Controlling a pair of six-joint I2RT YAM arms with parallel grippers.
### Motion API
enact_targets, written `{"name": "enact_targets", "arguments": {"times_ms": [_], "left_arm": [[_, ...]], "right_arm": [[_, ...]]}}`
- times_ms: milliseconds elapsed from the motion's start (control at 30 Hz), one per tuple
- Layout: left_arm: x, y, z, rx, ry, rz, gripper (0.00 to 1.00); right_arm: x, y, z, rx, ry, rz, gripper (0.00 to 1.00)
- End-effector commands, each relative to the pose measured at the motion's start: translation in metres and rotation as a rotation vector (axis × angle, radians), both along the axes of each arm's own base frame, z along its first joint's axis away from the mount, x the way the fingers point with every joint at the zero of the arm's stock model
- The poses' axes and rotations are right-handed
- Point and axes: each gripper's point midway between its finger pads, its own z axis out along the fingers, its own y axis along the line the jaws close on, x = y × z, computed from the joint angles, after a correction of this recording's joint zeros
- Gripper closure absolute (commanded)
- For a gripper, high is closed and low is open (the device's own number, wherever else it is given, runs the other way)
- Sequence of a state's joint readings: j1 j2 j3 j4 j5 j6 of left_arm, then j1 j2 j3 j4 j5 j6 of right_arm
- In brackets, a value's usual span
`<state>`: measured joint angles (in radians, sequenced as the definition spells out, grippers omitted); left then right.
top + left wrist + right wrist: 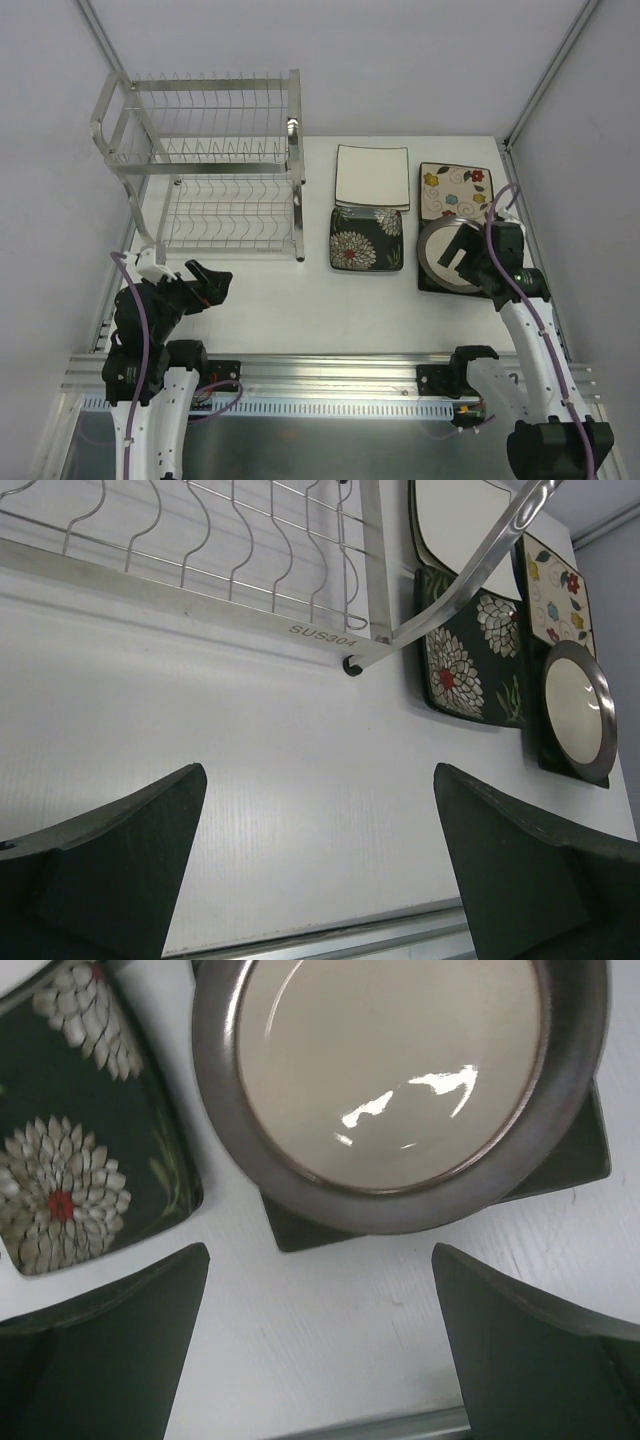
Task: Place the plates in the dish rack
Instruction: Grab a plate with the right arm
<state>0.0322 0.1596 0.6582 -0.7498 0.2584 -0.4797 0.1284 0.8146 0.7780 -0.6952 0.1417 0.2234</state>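
**Both claws wide open, plates flat on the table, rack bare**

The right claw (318, 1290) has its jaws spread fully and holds nothing; it hangs over the near rim of the round plate (395, 1070), which lies just ahead of its fingertips; that plate rests on a dark square plate (580, 1150) whose corners stick out beneath it; just to the left lies the black flowered plate (70, 1160), flat on the table (300, 310); farther back lie the cream flowered plate (455, 188) and the white plate (372, 177), whose near edge overlaps the black one.

The left claw (215, 285) is likewise fully spread and holds nothing; it is over bare table, near the front of the rack (215, 165), well apart from all the plates; the rack stands at the far left with no plate in it.
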Motion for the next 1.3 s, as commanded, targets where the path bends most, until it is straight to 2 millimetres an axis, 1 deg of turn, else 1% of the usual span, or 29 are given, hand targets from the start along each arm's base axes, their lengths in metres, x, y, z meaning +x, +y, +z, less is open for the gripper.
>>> {"name": "enact_targets", "arguments": {"times_ms": [0,33,100,133,200,233,267,333,433,567,733,800,867,933,967,1067,1200,1267], "left_arm": [[0.004,-0.013,0.014,-0.021,-0.103,-0.075,0.01],[0.005,-0.014,0.013,-0.001,-0.122,-0.092,0.01],[0.005,-0.011,0.015,0.005,-0.154,-0.076,0.01],[0.007,-0.009,0.011,0.008,-0.155,-0.062,0.01],[0.007,-0.007,0.014,0.021,-0.199,-0.053,0.01],[0.009,-0.005,0.014,0.021,-0.215,-0.042,0.01],[0.010,-0.004,0.015,0.019,-0.226,-0.034,0.01],[0.012,-0.007,0.011,0.015,-0.221,-0.045,0.01],[0.011,-0.013,0.013,0.020,-0.238,-0.091,0.01],[0.015,-0.012,0.014,0.050,-0.256,-0.093,0.01],[0.018,-0.010,0.011,0.070,-0.264,-0.094,0.01],[0.020,-0.010,0.012,0.071,-0.274,-0.090,0.01],[0.020,-0.010,0.012,0.068,-0.274,-0.091,0.01],[0.019,-0.010,0.012,0.067,-0.279,-0.092,0.01],[0.019,-0.011,0.013,0.066,-0.281,-0.095,0.01],[0.020,-0.011,0.012,0.067,-0.281,-0.094,0.01],[0.020,-0.010,0.011,0.066,-0.279,-0.092,0.01],[0.020,-0.011,0.012,0.065,-0.280,-0.093,0.01]], "right_arm": [[0.017,-0.004,0.006,0.181,-0.059,-0.097,0.00],[0.018,-0.013,0.006,0.175,-0.061,-0.137,0.01],[0.020,-0.022,0.003,0.183,-0.074,-0.180,0.00],[0.022,-0.032,0.003,0.197,-0.088,-0.236,0.00],[0.020,-0.042,-0.003,0.209,-0.077,-0.295,0.01],[0.018,-0.051,-0.006,0.214,-0.067,-0.338,0.00],[0.017,-0.054,-0.011,0.222,-0.048,-0.362,0.00],[0.016,-0.063,-0.015,0.229,-0.037,-0.414,0.00],[0.011,-0.077,-0.025,0.239,-0.015,-0.510,0.00],[0.010,-0.082,-0.040,0.259,0.021,-0.559,0.01],[0.004,-0.086,-0.065,0.303,0.066,-0.635,0.01],[0.010,-0.087,-0.069,0.335,0.054,-0.648,0.00],[0.009,-0.083,-0.077,0.362,0.063,-0.647,0.00],[0.014,-0.083,-0.079,0.396,0.036,-0.652,0.00],[0.012,-0.082,-0.085,0.405,0.041,-0.653,0.00],[0.015,-0.084,-0.089,0.416,0.023,-0.662,0.00],[0.023,-0.087,-0.084,0.434,-0.010,-0.660,0.01],[0.023,-0.088,-0.084,0.431,-0.002,-0.666,0.01]]}}
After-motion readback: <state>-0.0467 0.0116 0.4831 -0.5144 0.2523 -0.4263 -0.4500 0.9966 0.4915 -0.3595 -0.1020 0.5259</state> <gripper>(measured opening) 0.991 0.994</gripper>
